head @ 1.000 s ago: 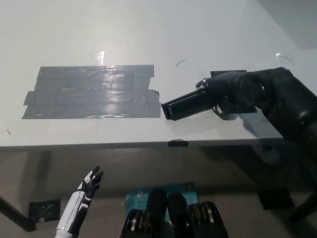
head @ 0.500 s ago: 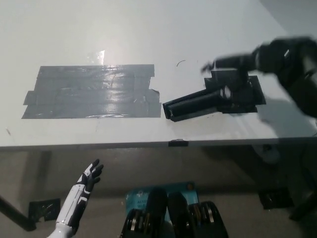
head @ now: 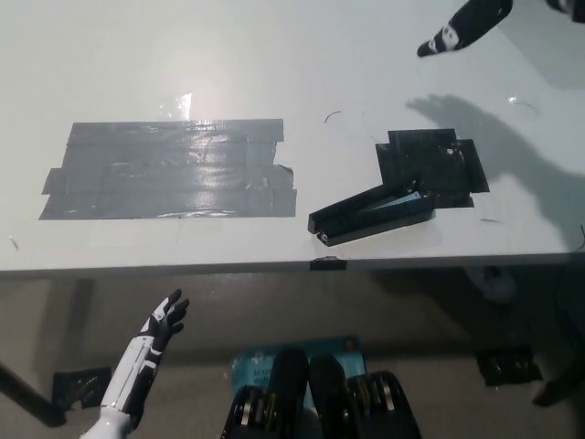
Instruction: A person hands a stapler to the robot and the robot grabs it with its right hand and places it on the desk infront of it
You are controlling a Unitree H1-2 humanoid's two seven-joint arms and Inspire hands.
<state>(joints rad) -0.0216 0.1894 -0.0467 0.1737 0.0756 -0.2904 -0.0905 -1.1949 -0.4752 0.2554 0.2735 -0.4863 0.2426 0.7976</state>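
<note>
The long black plastic stapler point(head: 373, 215) lies free near the white desk's point(head: 274, 64) front edge, beside grey tape patch point(head: 169, 170). The black right hand point(head: 464, 26) hangs high at the far right; whether it is open, I cannot tell. The white left hand point(head: 161, 326) rests below the desk edge, fingers apart.

White desk point(head: 274, 55): stapler point(head: 370, 214), tape patches point(head: 169, 169)

lab or workshop | white desk point(head: 274, 55) | taped patch point(head: 169, 169)

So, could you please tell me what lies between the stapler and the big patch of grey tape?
In the head view, only bare white desk separates the stapler from the grey tape patch.
</note>
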